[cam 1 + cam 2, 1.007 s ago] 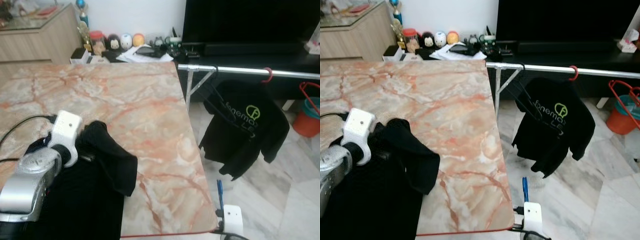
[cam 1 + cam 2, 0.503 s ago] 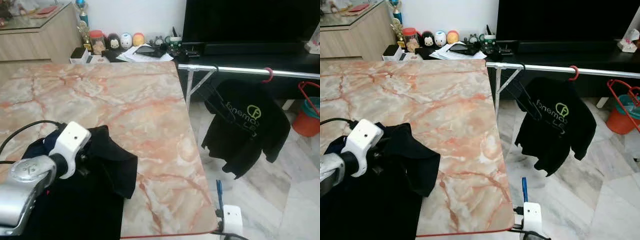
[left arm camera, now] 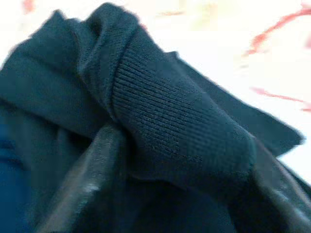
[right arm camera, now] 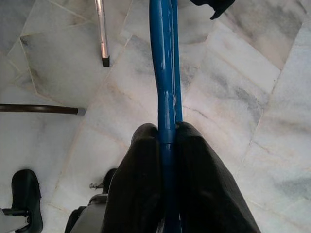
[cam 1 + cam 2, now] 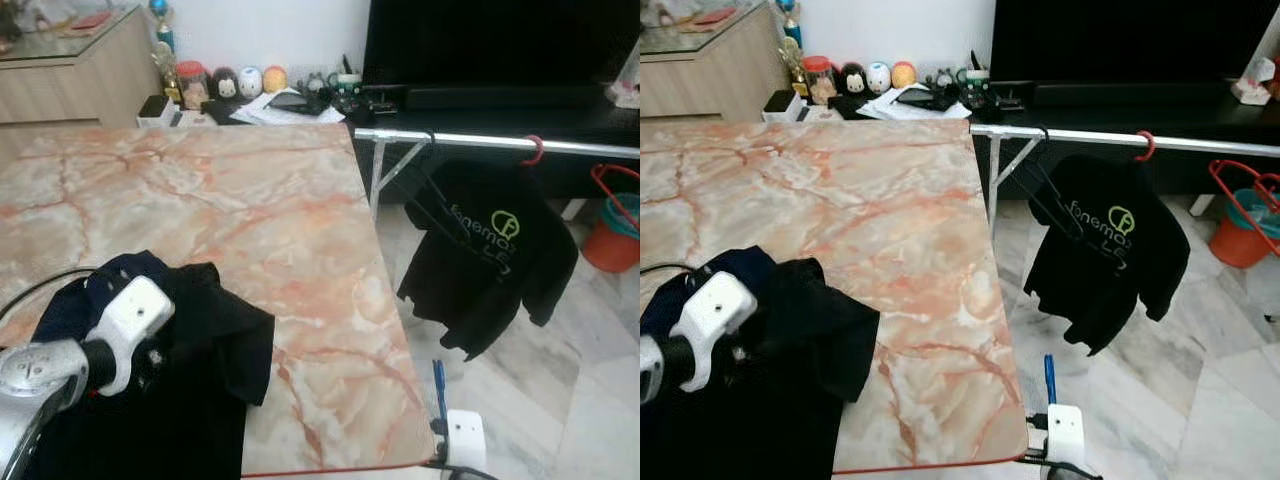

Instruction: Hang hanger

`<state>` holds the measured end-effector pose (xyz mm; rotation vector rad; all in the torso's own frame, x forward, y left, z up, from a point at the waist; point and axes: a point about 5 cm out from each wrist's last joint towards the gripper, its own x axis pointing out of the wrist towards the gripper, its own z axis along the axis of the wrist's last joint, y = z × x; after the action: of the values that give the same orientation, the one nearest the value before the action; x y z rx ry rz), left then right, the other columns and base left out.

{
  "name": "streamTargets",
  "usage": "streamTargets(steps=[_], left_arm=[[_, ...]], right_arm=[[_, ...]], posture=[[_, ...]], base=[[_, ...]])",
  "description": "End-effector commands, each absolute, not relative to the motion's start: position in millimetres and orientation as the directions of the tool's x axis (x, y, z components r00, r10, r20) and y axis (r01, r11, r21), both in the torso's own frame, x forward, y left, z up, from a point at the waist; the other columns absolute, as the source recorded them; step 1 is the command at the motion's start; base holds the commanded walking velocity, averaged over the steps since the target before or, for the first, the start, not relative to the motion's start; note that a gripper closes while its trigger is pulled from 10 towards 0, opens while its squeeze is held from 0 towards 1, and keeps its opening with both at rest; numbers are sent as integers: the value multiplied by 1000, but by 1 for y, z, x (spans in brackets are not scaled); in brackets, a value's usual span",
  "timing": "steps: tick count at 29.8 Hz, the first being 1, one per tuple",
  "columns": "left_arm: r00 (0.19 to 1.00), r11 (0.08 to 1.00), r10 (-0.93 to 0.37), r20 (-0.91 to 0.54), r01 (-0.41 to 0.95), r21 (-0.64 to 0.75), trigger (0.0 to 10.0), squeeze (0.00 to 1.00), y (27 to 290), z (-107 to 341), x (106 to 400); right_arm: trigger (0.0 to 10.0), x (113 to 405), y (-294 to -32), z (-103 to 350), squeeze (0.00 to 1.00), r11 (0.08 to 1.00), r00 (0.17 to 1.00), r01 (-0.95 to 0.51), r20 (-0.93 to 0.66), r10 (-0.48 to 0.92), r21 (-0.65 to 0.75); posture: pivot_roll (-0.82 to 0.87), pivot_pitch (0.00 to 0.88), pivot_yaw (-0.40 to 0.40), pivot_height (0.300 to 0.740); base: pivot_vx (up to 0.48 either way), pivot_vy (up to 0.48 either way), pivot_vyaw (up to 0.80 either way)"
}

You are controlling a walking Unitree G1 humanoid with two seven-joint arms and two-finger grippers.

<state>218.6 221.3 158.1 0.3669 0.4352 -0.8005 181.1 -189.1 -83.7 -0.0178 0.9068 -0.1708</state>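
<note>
Two pincers work: our right pincer (image 4: 167, 141) clamps the blue hanger (image 4: 163, 73) low beside the bench (image 5: 300, 230); the rail (image 5: 500, 142) lies up-right; left pincer (image 3: 146, 160) grips dark clothing (image 5: 215, 340).

— How is the light holding?
— Even daylight is washing the marble table (image 5: 250, 220) and the tiled floor (image 4: 252, 97), casting only soft shadows.
— And sharpness?
— The head views are staying fairly crisp; in the left wrist view the dark garment (image 3: 170, 136) is blurring, the background glaring white.
</note>
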Motion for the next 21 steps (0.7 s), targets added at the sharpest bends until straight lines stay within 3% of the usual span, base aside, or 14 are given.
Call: streamTargets(steps=[1, 2, 3, 5, 11, 18, 21], left_arm=[[574, 585, -656, -489, 797, 152, 10000, 1000, 220, 168, 211], [574, 585, -656, -489, 797, 152, 10000, 1000, 220, 168, 211], [552, 564, -671, -495, 813, 143, 10000, 0, 220, 168, 207], [529, 545, -699, -481, 829, 121, 10000, 0, 221, 172, 201], [602, 621, -717, -351, 781, 71, 10000, 0, 234, 183, 204], [706, 713, -695, -133, 701, -4, 10000, 0, 250, 194, 210], [806, 806, -592, -19, 592, -31, 10000, 0, 249, 195, 227]], right_arm=[[10000, 185, -190, -82, 0, 986, 611, 142, -776, -157, -88], [10000, 185, -190, -82, 0, 986, 611, 142, -776, -157, -88], [10000, 185, -190, -82, 0, 986, 611, 141, -776, -156, -87], [10000, 185, -190, -82, 0, 986, 611, 142, -776, -156, -87], [10000, 185, -190, -82, 0, 987, 611, 138, -776, -154, -87], [10000, 185, -191, -82, 0, 986, 612, 139, -776, -155, -88], [10000, 185, -192, -82, 0, 986, 611, 138, -776, -156, -89]], posture=[[118, 0, -19, 740], [118, 0, -19, 740], [114, 0, -20, 740], [120, 0, -24, 740], [117, 0, -25, 740], [120, 0, -30, 740], [117, 0, -31, 740]], base=[[0, 0, 0], [0, 0, 0], [0, 0, 0], [0, 0, 0], [0, 0, 0], [0, 0, 0], [0, 0, 0]])
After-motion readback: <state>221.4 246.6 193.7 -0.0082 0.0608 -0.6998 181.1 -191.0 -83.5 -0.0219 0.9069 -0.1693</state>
